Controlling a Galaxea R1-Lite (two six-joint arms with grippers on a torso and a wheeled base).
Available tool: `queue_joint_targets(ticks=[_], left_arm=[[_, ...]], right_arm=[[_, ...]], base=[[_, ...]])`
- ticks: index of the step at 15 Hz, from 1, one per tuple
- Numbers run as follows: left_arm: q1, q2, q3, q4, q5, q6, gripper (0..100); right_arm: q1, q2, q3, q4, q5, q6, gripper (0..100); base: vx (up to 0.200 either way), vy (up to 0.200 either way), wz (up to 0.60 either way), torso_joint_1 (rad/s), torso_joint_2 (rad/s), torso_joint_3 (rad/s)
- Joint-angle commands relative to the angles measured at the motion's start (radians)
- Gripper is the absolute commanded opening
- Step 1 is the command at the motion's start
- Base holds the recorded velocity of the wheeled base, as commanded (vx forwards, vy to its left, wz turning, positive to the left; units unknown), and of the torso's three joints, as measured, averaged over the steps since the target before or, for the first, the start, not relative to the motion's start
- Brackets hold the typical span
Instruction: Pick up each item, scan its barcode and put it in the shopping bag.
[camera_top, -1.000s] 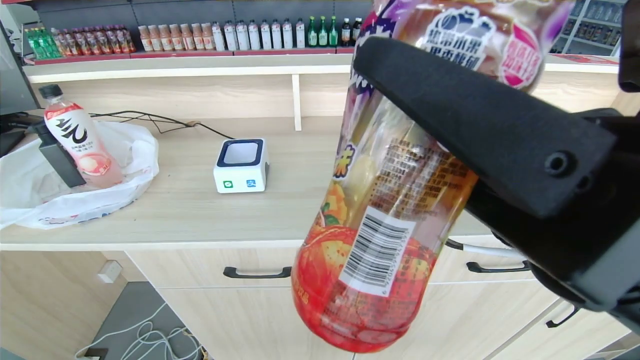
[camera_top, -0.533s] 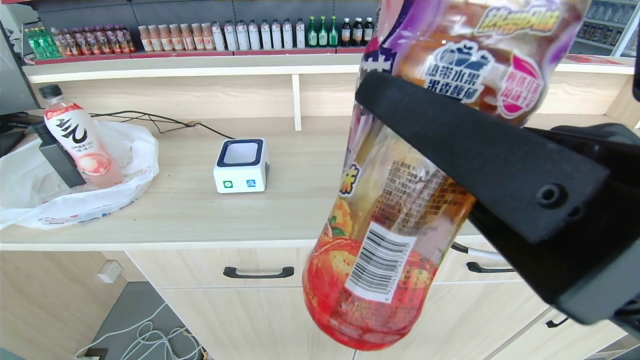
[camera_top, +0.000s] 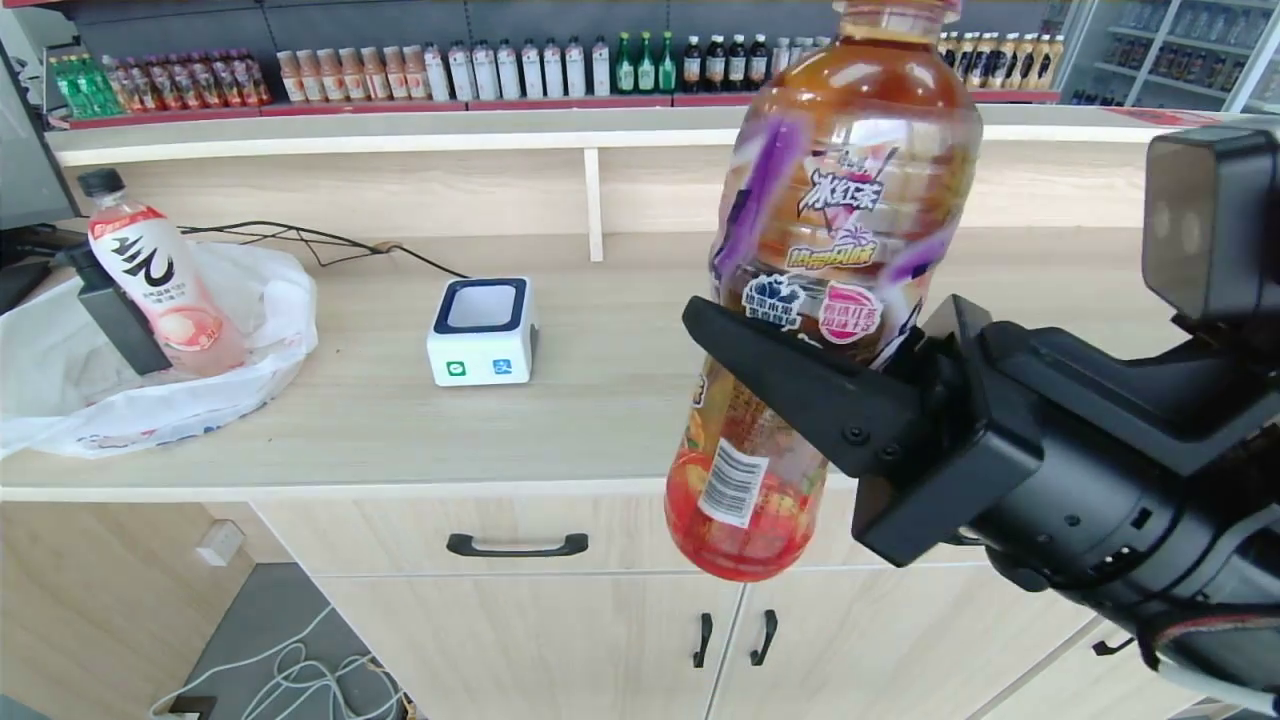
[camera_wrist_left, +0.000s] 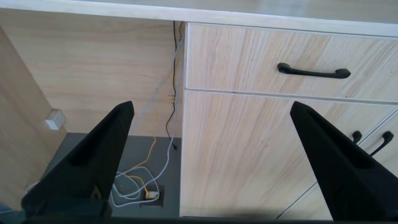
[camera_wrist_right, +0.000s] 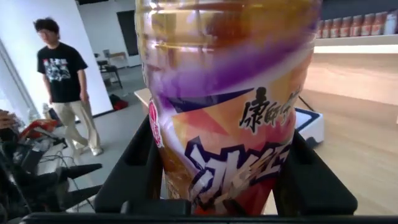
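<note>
A pale wooden table (camera_top: 600, 420) carries a crumpled white shopping bag (camera_top: 275, 300) at its left end with a pink bottle (camera_top: 165, 285) leaning on it. A small white scanner (camera_top: 483, 335) sits near the middle, and a black cable (camera_top: 300, 236) trails behind.

We note the tea bottle (camera_top: 840, 215): amber liquid, purple-and-orange label, red base, black-and-white barcode. The scanner (camera_top: 483, 335) is white with a navy-framed top; left of it, a white shopping bag (camera_top: 60, 400) and pink bottle (camera_top: 165, 290), black-capped.

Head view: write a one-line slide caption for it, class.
Right gripper holds a tea bottle upright before the counter, barcode toward the camera; scanner and pink bottle on bag behind.
</note>
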Motion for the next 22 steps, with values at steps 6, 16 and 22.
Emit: queue_joint_targets(ticks=[6,16,22], left_arm=[[0.000,0.000,0.000,0.000,0.000,0.000,100],[0.000,0.000,0.000,0.000,0.000,0.000,100],[0.000,0.000,0.000,0.000,0.000,0.000,100]], right_arm=[[-0.149,0.084,0.010,-0.008,-0.205,-0.126,0],[-0.222,0.124,-0.050,-0.047,-0.203,-0.100,0],[-0.265,0.143,-0.012,-0.113,-0.202,-0.065,0]], base=[[0.000,0.000,0.00,0.000,0.00,0.000],[0.000,0.000,0.00,0.000,0.00,0.000],[0.000,0.000,0.00,0.000,0.00,0.000]])
